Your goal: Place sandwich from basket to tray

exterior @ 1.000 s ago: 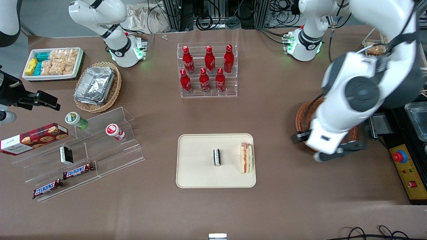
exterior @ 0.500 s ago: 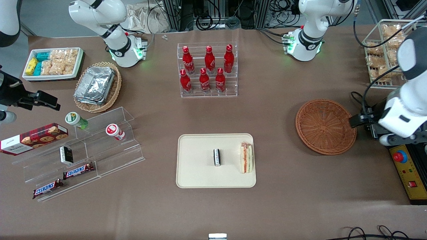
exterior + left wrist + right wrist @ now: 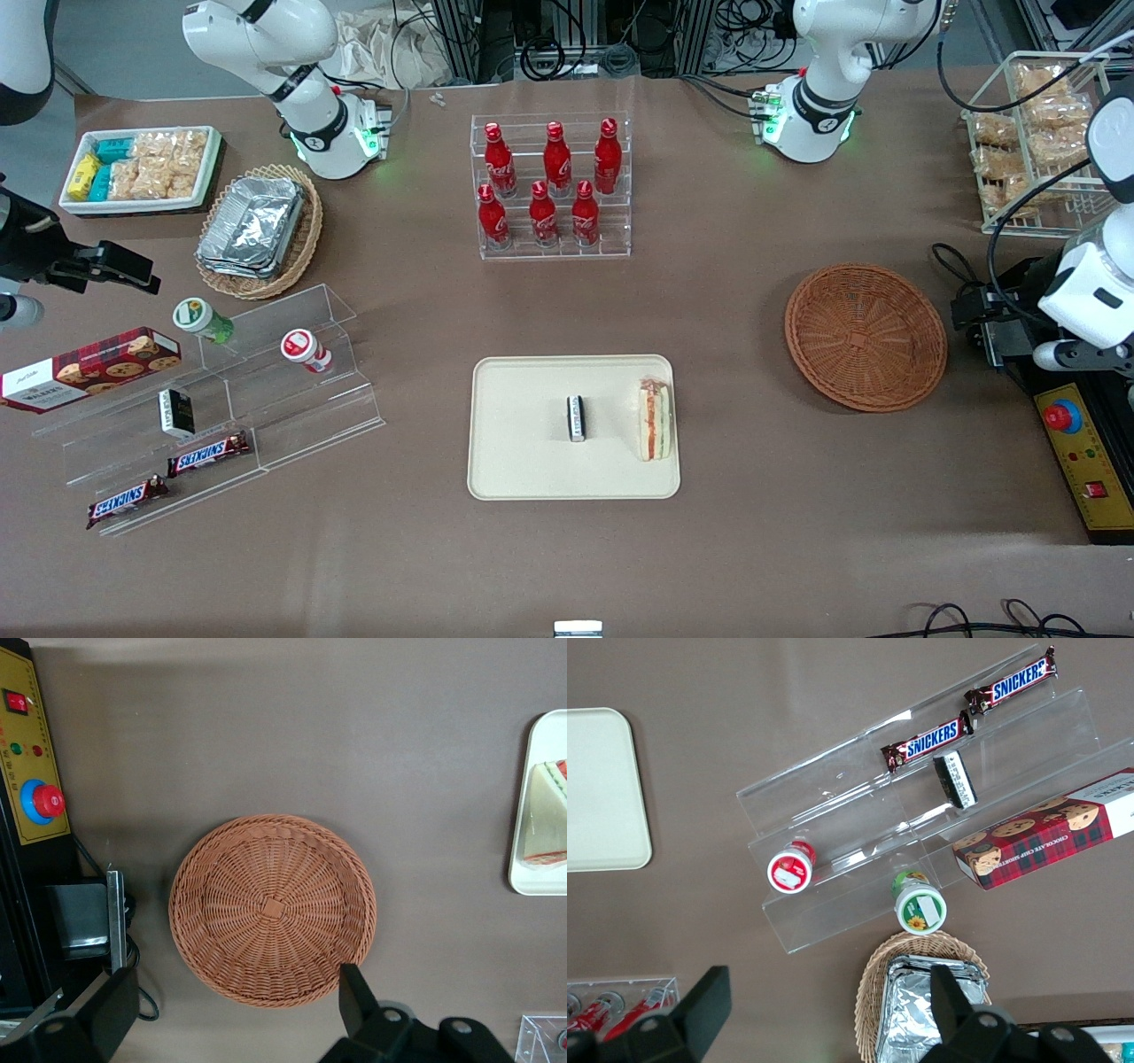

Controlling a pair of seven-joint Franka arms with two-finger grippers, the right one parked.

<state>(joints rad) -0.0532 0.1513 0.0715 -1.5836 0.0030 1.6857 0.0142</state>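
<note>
Sandwich [image 3: 655, 420]: wrapped white-bread wedge, red and green filling edge up, lying on tray [image 3: 523, 461] at its right rim, lower centre of the front frame. Tray: flat cream rectangle, rounded corners. Basket [image 3: 865, 337]: round reddish-brown wicker, nothing in it, right of tray, well apart. Gripper [image 3: 232, 1005] high over basket, fingers spread.

Sandwich [image 3: 547, 815] and tray [image 3: 524, 806] (wrist view) cut off at the picture's edge
</note>
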